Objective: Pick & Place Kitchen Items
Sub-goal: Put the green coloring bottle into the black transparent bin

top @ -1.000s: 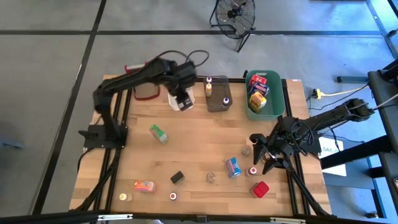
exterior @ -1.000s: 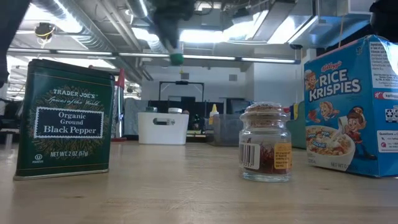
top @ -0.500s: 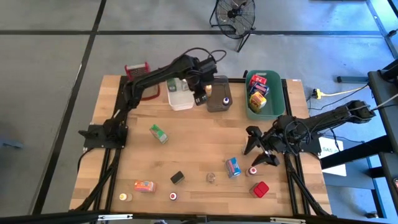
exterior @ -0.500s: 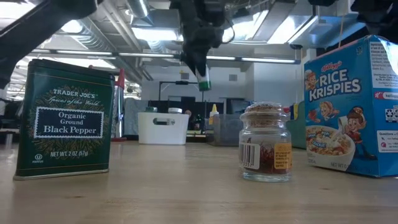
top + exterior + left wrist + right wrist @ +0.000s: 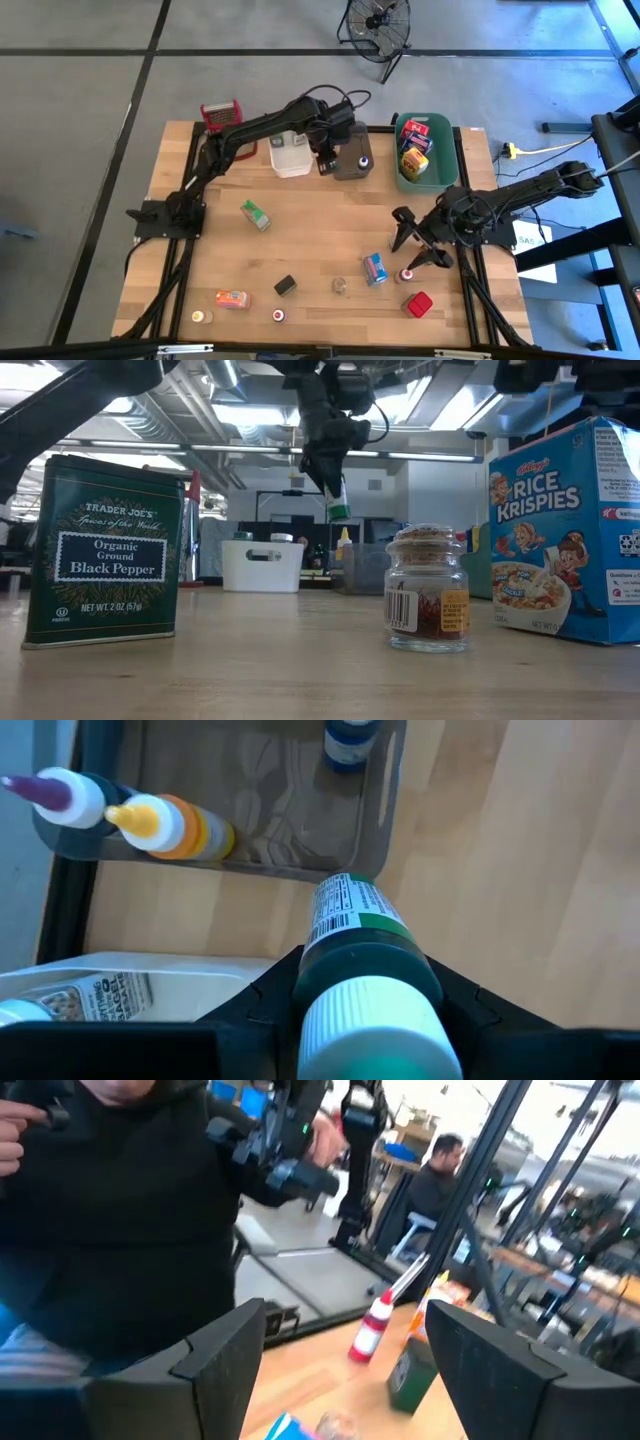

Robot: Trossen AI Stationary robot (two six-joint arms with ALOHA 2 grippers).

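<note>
Carried rightward since a second ago, from over the white tub (image 5: pixel 289 155) to the grey tub's (image 5: pixel 352 160) near edge, the green bottle (image 5: pixel 365 982) hangs above the worktop (image 5: pixel 320 225), clenched cap-up in the left pincer (image 5: pixel 326 158) at about 12 o'clock. Inside the grey tub stand a purple-tipped bottle (image 5: pixel 50 800), a yellow-tipped bottle (image 5: pixel 170 825) and a blue-capped bottle (image 5: pixel 350 738). At 3 o'clock the right pincer (image 5: pixel 412 240) has edged inward, fingers spread wide and empty, near a cereal box (image 5: pixel 375 267) and a red-capped jar (image 5: pixel 407 275). Green tub (image 5: pixel 424 150) sits at 1 o'clock.
</note>
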